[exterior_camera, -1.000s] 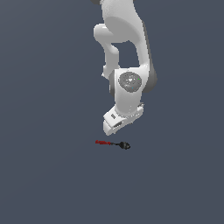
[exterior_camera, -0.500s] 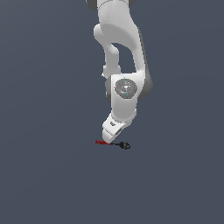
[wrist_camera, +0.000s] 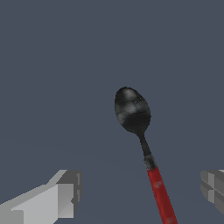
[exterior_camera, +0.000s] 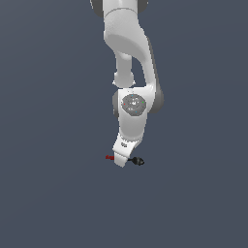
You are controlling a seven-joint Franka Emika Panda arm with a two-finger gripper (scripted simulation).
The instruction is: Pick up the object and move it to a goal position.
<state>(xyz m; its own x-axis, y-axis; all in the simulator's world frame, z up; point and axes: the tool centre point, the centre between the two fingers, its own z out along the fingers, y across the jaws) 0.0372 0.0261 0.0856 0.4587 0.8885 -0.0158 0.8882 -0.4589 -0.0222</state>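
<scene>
So at this point I had the gripper [exterior_camera: 123, 161] down low over the spoon-like tool [wrist_camera: 139, 144] and it was sitting pretty much right on top of it in the exterior view, covering the middle so only the red handle tip poked out on that view's left and the black head [exterior_camera: 139, 162] on its right. The tool was lying flat on the plain grey floor [exterior_camera: 48, 193], not lifted at all as far as I could tell. Wrist view was the useful one here: fingers [wrist_camera: 61, 199] were spread wide apart, one on each side of the red handle [wrist_camera: 161, 197], with daylight between both pads and the handle, so nothing was gripped yet. The handle sat closer to one finger than the other (not centred, which bugged me a bit), and the tool ran at a slight angle across the gap. I figured the straddle was lined up that way so the pads would pinch the thin handle across its width instead of along it, since there's basically nothing else to grab on something that skinny. My read was we were in the final approach, just before closing. Main worry was the thing skidding or pivoting when the nearer pad hit first. No goal marker was visible in either view.
</scene>
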